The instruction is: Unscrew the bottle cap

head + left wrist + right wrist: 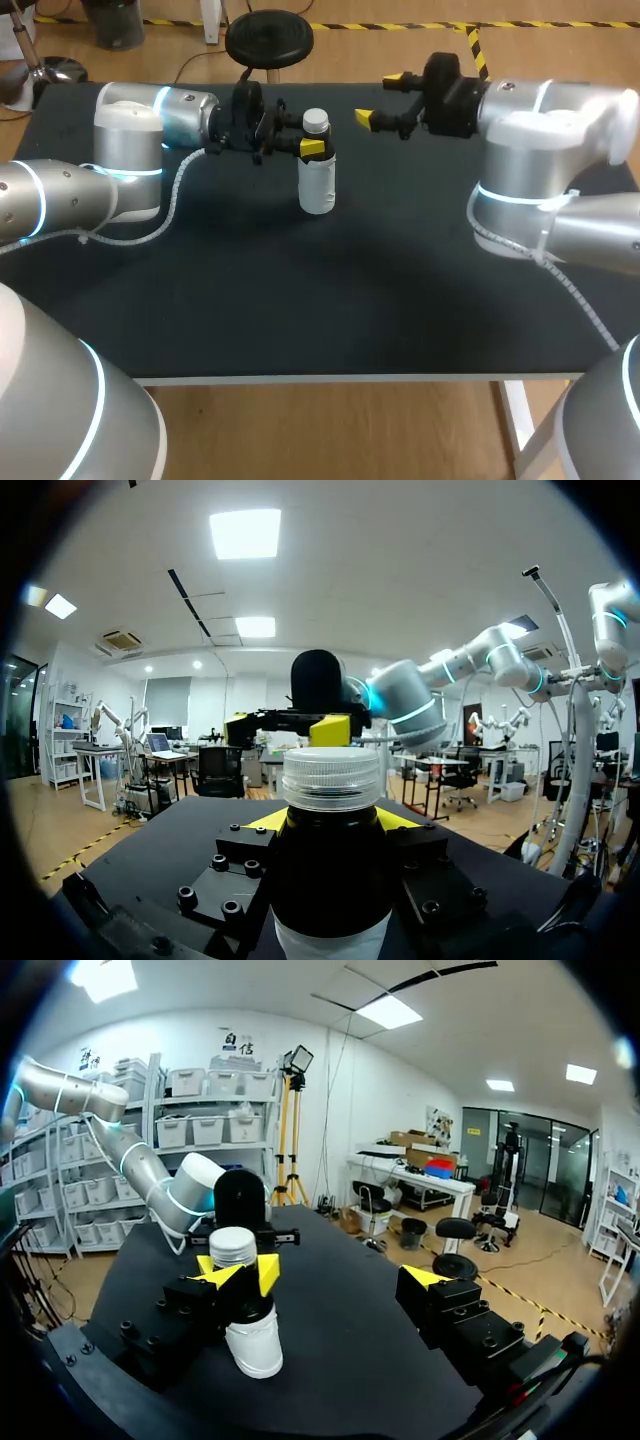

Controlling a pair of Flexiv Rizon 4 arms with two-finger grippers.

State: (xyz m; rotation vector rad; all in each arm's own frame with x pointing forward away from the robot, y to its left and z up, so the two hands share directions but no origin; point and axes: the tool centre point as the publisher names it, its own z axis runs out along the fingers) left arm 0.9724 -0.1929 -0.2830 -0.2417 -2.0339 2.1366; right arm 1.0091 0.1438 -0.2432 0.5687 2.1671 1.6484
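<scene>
A white bottle (317,190) stands upright near the middle of the dark worktop (300,320). The left tool (314,148) holds it at the dark neck, its yellow-tipped fingers (398,818) pressed in from both sides. Just above those fingers sits the pale cap (316,121), still in place on the bottle. Farther back and toward the robot's right, the right tool (382,98) hangs over the worktop with its fingers spread wide and nothing between them. It faces the bottle but stops well short of the cap. The unscrewing appears not to have begun, and the likely trouble lies in the narrow band of cap left free above the left tool. A right tool that comes in a little low could strike the left tool's yellow tips instead of closing on the cap. One that comes in off-centre could push the bottle sideways in its hold or tilt it. If the hold on the smooth neck proves too light, the whole bottle may turn with the cap and the thread will not loosen. A pinch on the cap's top edge alone could slip off during the twist, or let the freed cap drop onto the worktop.
</scene>
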